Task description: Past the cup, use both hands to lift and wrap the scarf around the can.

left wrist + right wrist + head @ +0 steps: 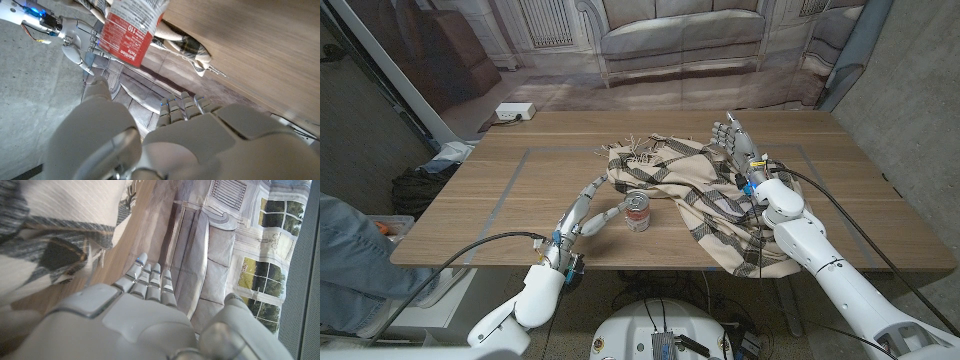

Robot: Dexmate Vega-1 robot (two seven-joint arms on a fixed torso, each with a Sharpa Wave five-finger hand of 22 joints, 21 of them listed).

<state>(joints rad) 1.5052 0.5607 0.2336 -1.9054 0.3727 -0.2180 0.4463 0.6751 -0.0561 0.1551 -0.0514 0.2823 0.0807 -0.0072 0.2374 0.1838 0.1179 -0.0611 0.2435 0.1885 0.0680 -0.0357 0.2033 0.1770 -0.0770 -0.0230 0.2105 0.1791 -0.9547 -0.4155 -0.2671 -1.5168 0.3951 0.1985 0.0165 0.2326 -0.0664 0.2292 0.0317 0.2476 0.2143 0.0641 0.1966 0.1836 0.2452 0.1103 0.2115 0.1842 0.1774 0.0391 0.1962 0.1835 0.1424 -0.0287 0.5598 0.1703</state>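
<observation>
A cream and dark plaid scarf (695, 190) lies bunched across the middle and right of the wooden table (490, 205), its near end hanging over the front edge. A can (637, 211) with a red label stands upright just in front of the scarf's left part. My left hand (582, 215) lies left of the can, fingers spread and reaching toward the scarf's fringe, thumb close to the can, holding nothing. My right hand (735, 140) stands over the scarf's far right part with straight fingers. The left wrist view shows the can (131, 30) and scarf (185, 45); the right wrist view shows the scarf (55, 225) beside my hand (140, 315).
A taped rectangle marks the tabletop. A white power strip (515, 112) lies on the table at its far left corner, and a dark bag (420, 185) sits left of the table. A person's leg in jeans (350, 260) is at the lower left.
</observation>
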